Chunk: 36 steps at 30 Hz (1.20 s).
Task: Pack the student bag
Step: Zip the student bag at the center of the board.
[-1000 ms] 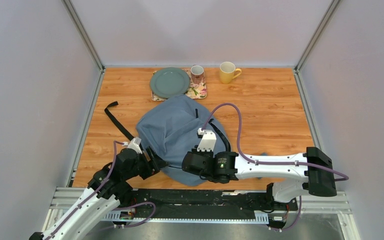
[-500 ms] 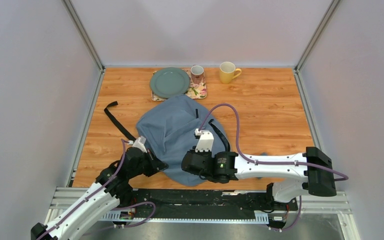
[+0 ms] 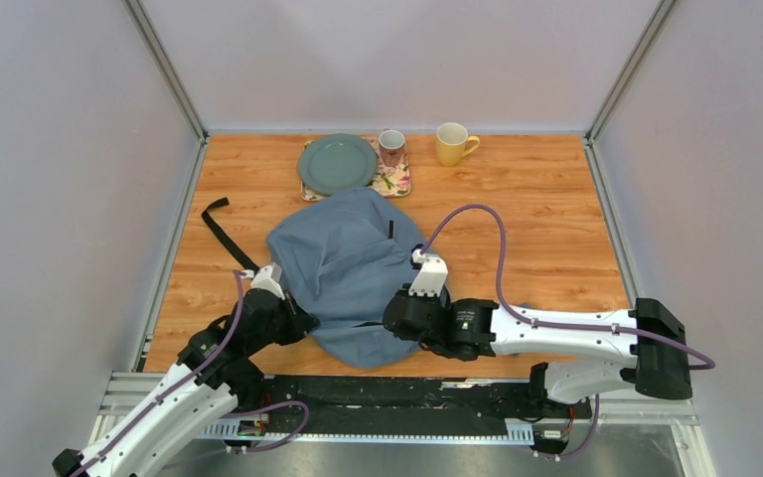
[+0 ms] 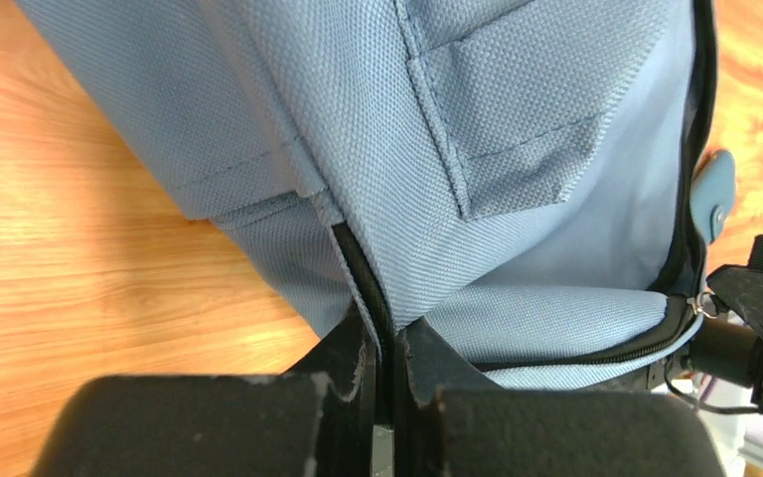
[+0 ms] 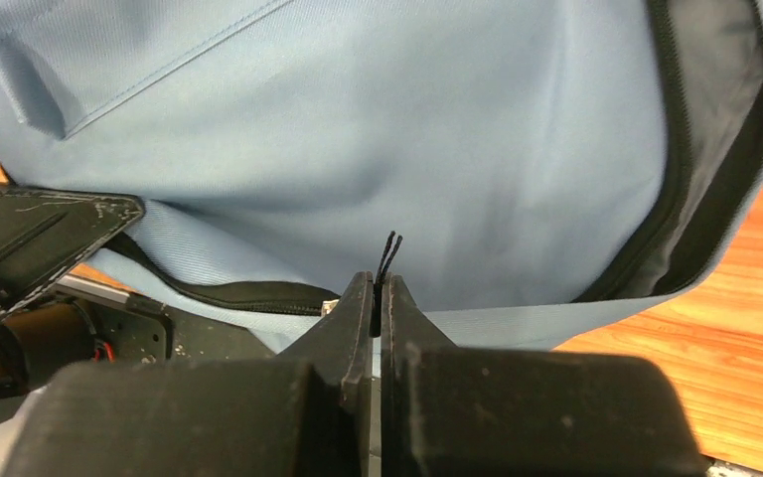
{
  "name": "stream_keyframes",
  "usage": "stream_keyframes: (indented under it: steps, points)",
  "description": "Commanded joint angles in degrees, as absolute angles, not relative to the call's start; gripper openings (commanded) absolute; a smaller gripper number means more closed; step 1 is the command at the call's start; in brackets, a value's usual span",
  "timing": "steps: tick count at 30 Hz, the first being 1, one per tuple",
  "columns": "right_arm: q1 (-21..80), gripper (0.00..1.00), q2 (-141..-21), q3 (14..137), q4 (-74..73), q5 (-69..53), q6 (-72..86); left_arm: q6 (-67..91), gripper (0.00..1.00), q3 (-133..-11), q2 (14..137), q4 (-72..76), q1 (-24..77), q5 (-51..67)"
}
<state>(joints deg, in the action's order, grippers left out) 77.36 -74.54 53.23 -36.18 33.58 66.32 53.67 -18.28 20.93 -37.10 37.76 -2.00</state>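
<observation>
Opening bag [image 3: 348, 263] for packing, by look of it: both pincers hold its near rim. Left gripper [image 4: 382, 343] clamped on zip seam at bag's left near corner. Right gripper [image 5: 376, 298] clamped on zip pull [image 5: 388, 250]. Next probably: left lets go, then closes again. Bag lies mid-table [image 3: 546, 219], close to arms. Long axis far-to-near, mouth toward bases, far end near plate [image 3: 337, 164].
</observation>
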Motion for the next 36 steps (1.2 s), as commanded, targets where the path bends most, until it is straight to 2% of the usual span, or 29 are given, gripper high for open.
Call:
stream_keyframes:
  steps: [1, 6, 7, 8, 10, 11, 14, 19, 24, 29, 33, 36]
  points:
    - [75.5, 0.00, -70.9, 52.5, -44.1, 41.2, 64.5, 47.2, 0.00, -24.6, 18.1, -49.6, 36.9, -21.6]
    - [74.6, 0.00, -69.9, 51.3, -43.5, 41.0, 63.5, 44.0, 0.00, -29.0, 22.3, -52.6, 36.9, -19.0]
    - [74.6, 0.00, -69.9, 51.7, -43.0, 40.4, 62.8, 43.7, 0.07, -29.4, 22.9, -52.7, 36.9, -17.9]
    - [74.6, 0.00, -70.0, 51.9, -42.5, 39.9, 62.1, 43.3, 0.28, -29.6, 23.4, -52.6, 36.9, -16.9]
    - [74.6, 0.00, -70.2, 52.3, -41.0, 38.4, 60.6, 42.3, 0.44, -31.2, 24.0, -52.9, 36.9, -14.6]
    - [74.6, 0.00, -70.5, 52.6, -40.6, 38.0, 60.5, 42.0, 0.58, -32.0, 23.9, -53.5, 36.9, -14.2]
    - [74.5, 0.00, -71.1, 52.8, -39.5, 36.7, 60.2, 41.0, 0.78, -36.7, 23.0, -56.3, 36.9, -14.8]
    - [74.5, 0.00, -72.2, 53.2, -37.9, 35.0, 59.9, 34.3, 0.78, -45.7, 22.5, -56.4, 36.9, -12.8]
    - [74.6, 0.00, -73.5, 53.6, -37.3, 34.7, 59.6, 19.5, 0.79, -52.7, 30.2, -52.9, 36.9, 5.3]
    - [74.6, 0.00, -74.0, 54.3, -36.7, 34.2, 60.0, 13.0, 0.79, -47.6, 30.9, -39.6, 36.9, 14.0]
    - [74.6, 0.00, -73.6, 53.9, -35.3, 33.1, 61.4, 14.1, 0.80, -40.4, 32.4, -27.9, 37.6, 24.2]
    - [74.6, 0.00, -73.0, 52.9, -34.2, 32.6, 62.8, 12.4, 0.80, -36.8, 33.8, -22.6, 44.4, 19.0]
